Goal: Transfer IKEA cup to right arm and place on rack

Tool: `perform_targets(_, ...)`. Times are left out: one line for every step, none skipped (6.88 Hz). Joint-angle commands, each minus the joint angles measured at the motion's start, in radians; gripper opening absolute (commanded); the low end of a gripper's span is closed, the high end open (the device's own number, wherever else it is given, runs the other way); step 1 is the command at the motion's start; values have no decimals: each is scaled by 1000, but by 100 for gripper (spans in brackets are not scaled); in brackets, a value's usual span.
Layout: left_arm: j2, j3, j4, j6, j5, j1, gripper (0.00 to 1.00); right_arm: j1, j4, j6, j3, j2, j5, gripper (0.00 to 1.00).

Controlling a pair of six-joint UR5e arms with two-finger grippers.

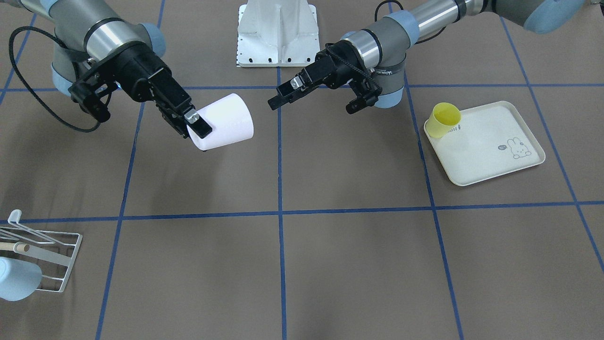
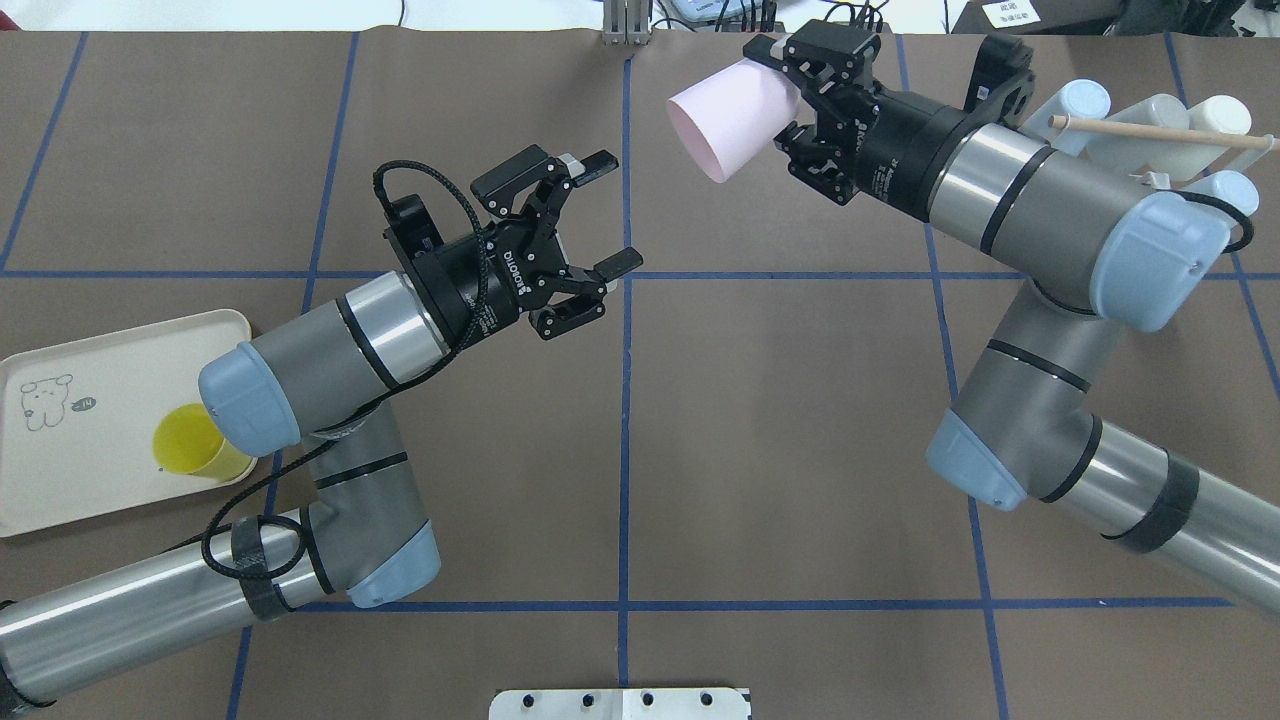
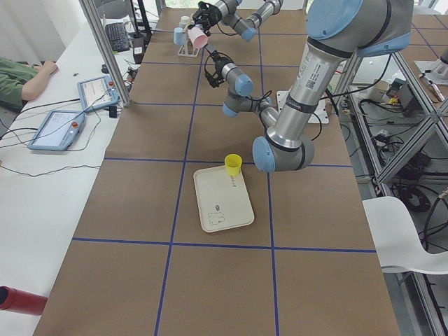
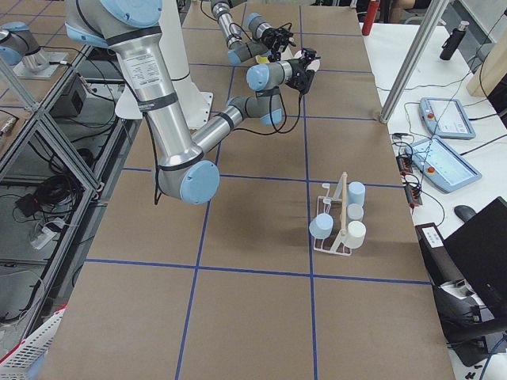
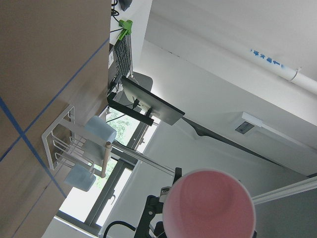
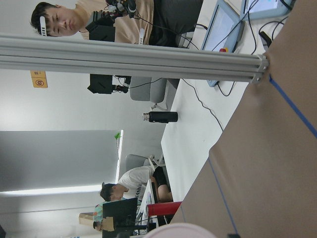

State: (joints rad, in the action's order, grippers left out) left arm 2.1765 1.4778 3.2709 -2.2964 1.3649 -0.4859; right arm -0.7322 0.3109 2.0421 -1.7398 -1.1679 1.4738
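Six cups (image 2: 735,118) (image 2: 185,440) (image 2: 1085,100) (image 2: 1160,112) (image 2: 1222,113) (image 2: 1228,188); one tray (image 2: 100,400); one rack (image 1: 47,258)

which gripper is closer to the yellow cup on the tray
Left. The left gripper, open, hangs over the same half of the table as the yellow cup; the right gripper, shut on the pink cup, is over the other half.

Rack (image 1: 52,260) was cut off by the frame's left edge, lower left. In the right wrist view only a rim sliver of the cup (image 6: 173,230) showed, bottom edge.
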Motion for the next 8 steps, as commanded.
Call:
perform_targets(-44, 1, -63, 204, 2, -20, 100, -64, 89, -145, 9, -18, -18, 0)
perform_targets(-85, 7, -133, 322, 5, -31, 100, -73, 123, -234, 8, -22, -53, 0)
perform_targets(-105, 18, -216, 413, 5, -49, 100, -73, 144, -306, 5, -50, -102, 0)
perform_targets(-134, 60, -314, 434, 34, -87, 100, -73, 207, -392, -1, -56, -163, 0)
perform_targets(-185, 161, -485, 454, 107, -162, 100, -70, 297, -472, -6, -53, -240, 0)
perform_targets(-219, 276, -699, 559, 197, -230, 100, -72, 350, -531, -4, -58, -297, 0)
perform_targets(-236, 358, -897, 645, 250, -287, 100, -73, 384, -586, -3, -77, -340, 0)
perform_targets(-241, 410, -1075, 746, 342, -349, 100, -73, 402, -637, -3, -99, -380, 0)
